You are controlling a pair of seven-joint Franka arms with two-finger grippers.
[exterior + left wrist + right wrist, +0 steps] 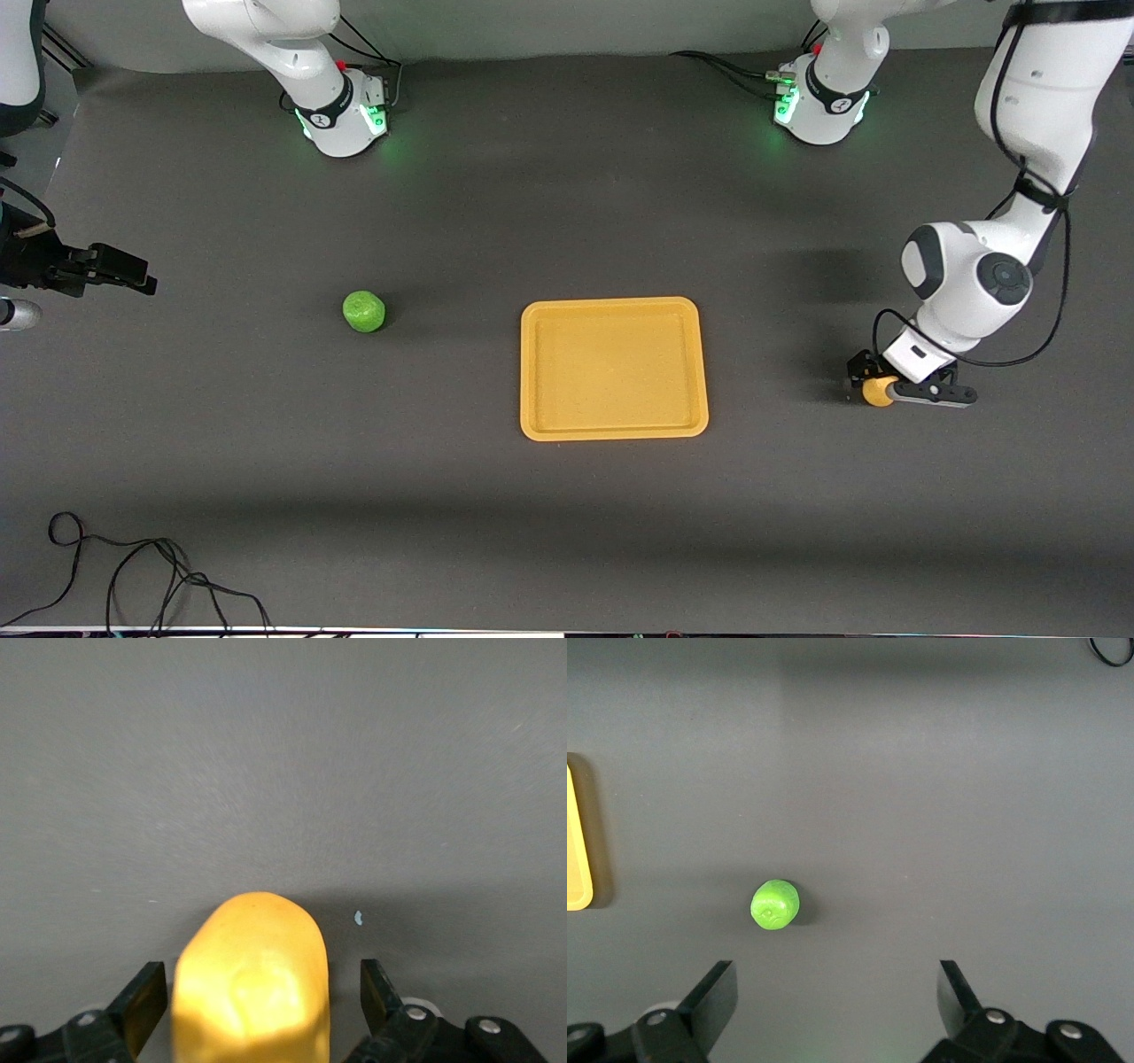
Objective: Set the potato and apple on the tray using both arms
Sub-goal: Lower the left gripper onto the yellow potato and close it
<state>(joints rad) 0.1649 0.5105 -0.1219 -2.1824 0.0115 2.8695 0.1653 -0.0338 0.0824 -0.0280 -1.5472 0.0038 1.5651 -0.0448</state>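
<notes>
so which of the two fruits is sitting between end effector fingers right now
The potato, the yellow-tan oval at the left arm's end of the table, sits between the left end effector's fingers. The green apple lies alone on the table.

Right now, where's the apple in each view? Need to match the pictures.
Front view: the apple lies on the table, toward the right arm's end, level with the tray.
Left wrist view: not in it; only the potato between open fingers.
Right wrist view: the apple sits on the table ahead of the right gripper.
Shared landmark: the tray's rim shows in the front and right wrist views.
</notes>
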